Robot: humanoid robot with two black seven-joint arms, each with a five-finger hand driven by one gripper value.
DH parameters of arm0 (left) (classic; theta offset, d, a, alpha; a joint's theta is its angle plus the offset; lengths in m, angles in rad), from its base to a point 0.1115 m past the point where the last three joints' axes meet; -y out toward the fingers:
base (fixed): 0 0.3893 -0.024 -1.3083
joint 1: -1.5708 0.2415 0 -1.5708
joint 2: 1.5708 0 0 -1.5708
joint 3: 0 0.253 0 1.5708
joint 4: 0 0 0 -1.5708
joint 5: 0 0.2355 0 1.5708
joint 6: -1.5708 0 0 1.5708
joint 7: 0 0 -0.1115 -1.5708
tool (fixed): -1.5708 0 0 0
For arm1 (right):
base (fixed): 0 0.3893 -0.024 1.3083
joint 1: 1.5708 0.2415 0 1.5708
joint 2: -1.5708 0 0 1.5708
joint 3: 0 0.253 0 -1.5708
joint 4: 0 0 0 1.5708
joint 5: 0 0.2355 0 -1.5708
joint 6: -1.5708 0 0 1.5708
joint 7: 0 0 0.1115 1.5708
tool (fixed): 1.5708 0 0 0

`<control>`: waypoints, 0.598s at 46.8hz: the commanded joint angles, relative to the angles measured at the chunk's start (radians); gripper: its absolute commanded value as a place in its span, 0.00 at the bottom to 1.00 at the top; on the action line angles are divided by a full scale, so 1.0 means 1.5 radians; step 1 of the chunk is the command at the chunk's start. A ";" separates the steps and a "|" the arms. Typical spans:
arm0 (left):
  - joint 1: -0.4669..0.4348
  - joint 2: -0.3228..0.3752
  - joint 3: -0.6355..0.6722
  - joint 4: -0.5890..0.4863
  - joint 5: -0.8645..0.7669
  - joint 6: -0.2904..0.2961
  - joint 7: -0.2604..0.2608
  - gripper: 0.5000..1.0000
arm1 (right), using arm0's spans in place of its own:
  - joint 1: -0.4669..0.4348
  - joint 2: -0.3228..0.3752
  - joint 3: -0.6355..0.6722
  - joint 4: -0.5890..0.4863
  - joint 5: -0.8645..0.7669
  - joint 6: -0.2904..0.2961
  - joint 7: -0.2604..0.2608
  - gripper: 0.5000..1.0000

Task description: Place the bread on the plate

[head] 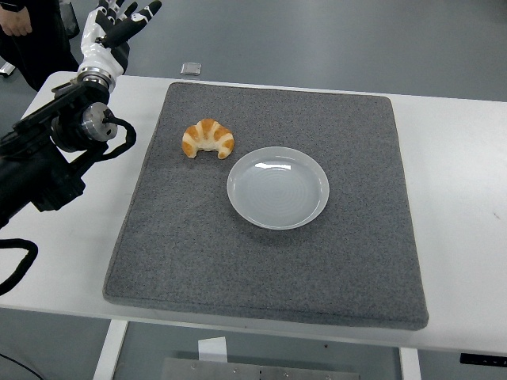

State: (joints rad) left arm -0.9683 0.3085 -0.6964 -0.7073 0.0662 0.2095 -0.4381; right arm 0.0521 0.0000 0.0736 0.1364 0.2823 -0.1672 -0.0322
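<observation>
At upper left, the robot's left hand (113, 30), fingers spread and holding nothing, should descend over the croissant (207, 138), grasping gently before reaching the adjacent plate (240, 207).

White table (459, 158) across the frame; grey floor (333, 39) along the top; person's dark clothing (40, 47) upper left.

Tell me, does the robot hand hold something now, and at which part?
Nothing is held. The left hand is up at the far left with fingers spread, away from the bread, which lies on the grey mat beside the plate.
</observation>
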 commanded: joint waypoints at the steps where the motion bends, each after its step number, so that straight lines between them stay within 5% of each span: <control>1: -0.010 0.014 0.009 -0.003 0.015 -0.002 0.002 1.00 | 0.000 0.000 0.000 0.000 0.000 0.000 0.000 0.90; 12: -0.083 0.077 0.187 -0.007 0.015 -0.019 0.077 0.99 | 0.000 0.000 0.000 0.000 0.000 0.000 0.000 0.90; 28: -0.232 0.132 0.504 -0.008 0.029 -0.103 0.082 0.99 | 0.000 0.000 0.000 0.000 0.000 0.000 0.000 0.90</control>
State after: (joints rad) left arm -1.2781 0.5002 -0.0261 -0.7199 0.0929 0.0862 -0.3140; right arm 0.0522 0.0000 0.0736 0.1365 0.2822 -0.1672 -0.0322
